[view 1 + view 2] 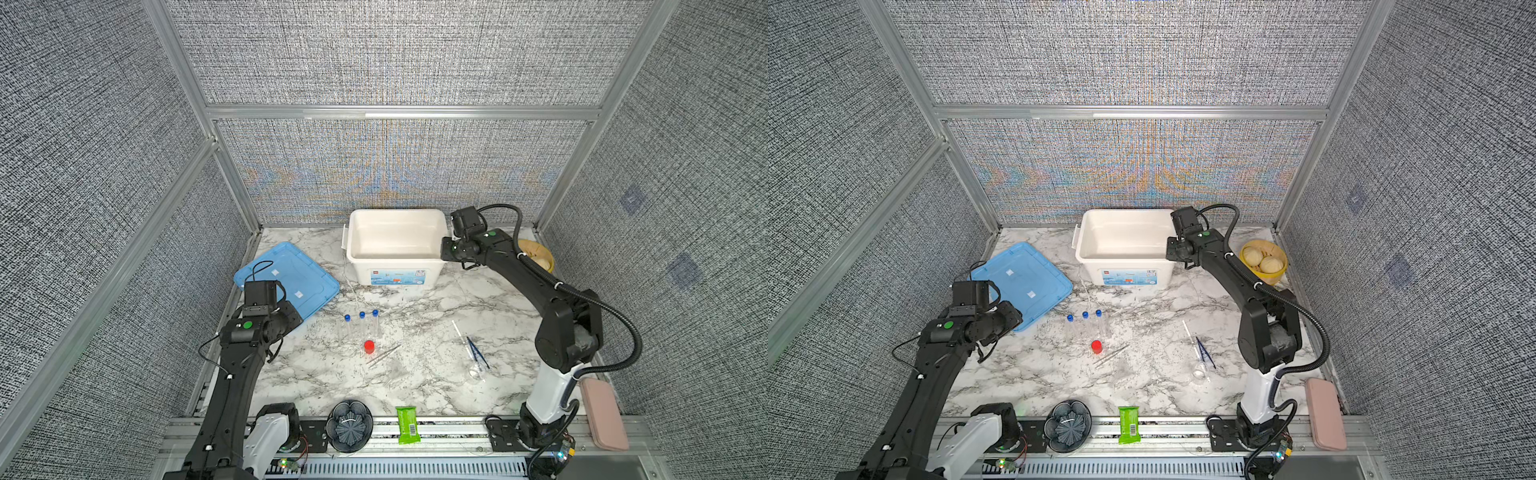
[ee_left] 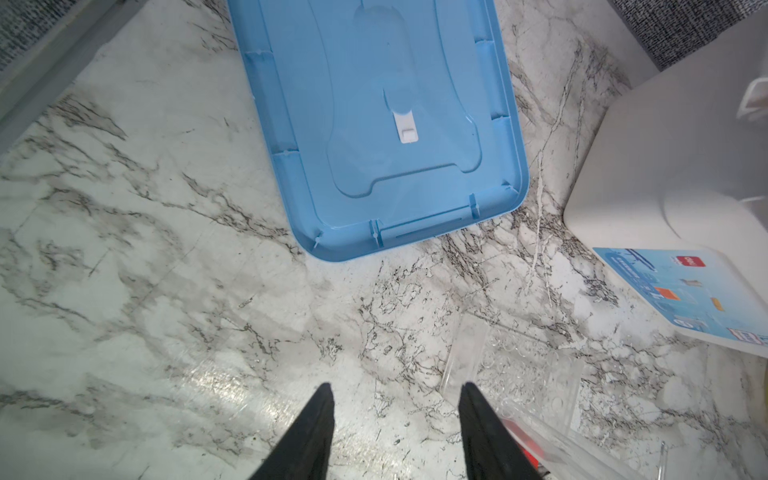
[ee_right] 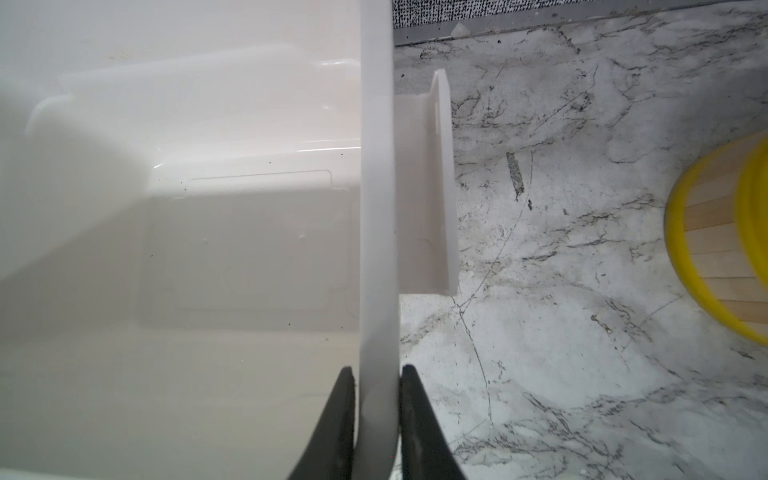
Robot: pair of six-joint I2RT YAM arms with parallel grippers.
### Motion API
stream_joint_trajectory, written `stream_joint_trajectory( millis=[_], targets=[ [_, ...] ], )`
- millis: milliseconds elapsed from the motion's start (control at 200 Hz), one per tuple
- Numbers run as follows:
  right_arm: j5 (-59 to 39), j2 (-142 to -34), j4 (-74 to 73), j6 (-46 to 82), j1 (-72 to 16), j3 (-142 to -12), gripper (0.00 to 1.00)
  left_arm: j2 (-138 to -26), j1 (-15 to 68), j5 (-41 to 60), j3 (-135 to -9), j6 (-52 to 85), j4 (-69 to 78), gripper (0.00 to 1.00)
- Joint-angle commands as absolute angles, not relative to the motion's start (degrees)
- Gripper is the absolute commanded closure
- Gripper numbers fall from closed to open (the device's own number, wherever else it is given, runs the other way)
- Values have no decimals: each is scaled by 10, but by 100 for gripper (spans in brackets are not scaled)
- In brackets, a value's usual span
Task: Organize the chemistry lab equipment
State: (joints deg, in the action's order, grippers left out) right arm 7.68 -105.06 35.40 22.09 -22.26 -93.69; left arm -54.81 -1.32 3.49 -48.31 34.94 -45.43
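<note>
Three clear blue-capped tubes (image 1: 362, 324) stand in a row mid-table, with a red-capped vial (image 1: 369, 346) and silver tweezers (image 1: 384, 354) just in front. On the right lie a thin dropper (image 1: 460, 332), dark blue tweezers (image 1: 478, 352) and a small clear glass piece (image 1: 476, 371). My left gripper (image 2: 397, 386) hangs open over bare marble left of the tubes, nothing between its fingers. A clear tube (image 2: 465, 353) lies just past one fingertip. My right gripper (image 3: 377, 370) is shut on the right rim (image 3: 376, 208) of the white bin (image 1: 361, 272), one finger inside and one outside.
A blue lid (image 1: 286, 282) lies flat at the left, beside my left wrist. A yellow basket (image 1: 1264, 259) with two pale balls sits behind the right arm. At the front edge are a dark fluted bowl (image 1: 349, 426), a green packet (image 1: 407, 424) and a pink case (image 1: 604, 413).
</note>
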Motion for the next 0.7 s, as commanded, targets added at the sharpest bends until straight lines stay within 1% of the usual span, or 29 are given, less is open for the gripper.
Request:
stream_joint_trajectory(
  millis=[0, 65, 100, 180, 285, 485, 695],
  targets=[
    [85, -1027, 371, 227, -228, -916, 83, -553, -15, 53, -481, 359, -432, 49],
    [86, -1010, 371, 227, -234, -895, 84, -555, -14, 57, -476, 365, -423, 49],
    [87, -1003, 372, 227, -236, -884, 87, -557, -15, 62, -475, 367, -422, 49],
    [87, -983, 374, 228, -242, -861, 89, -561, -15, 66, -475, 378, -428, 49],
    [77, -962, 375, 219, -249, -830, 95, -560, -14, 67, -469, 376, -428, 49],
    [78, -929, 379, 228, -251, -787, 95, -562, -16, 74, -477, 374, -431, 49],
    [79, -911, 385, 231, -251, -796, 94, -576, -16, 98, -479, 386, -420, 49]
  ],
)
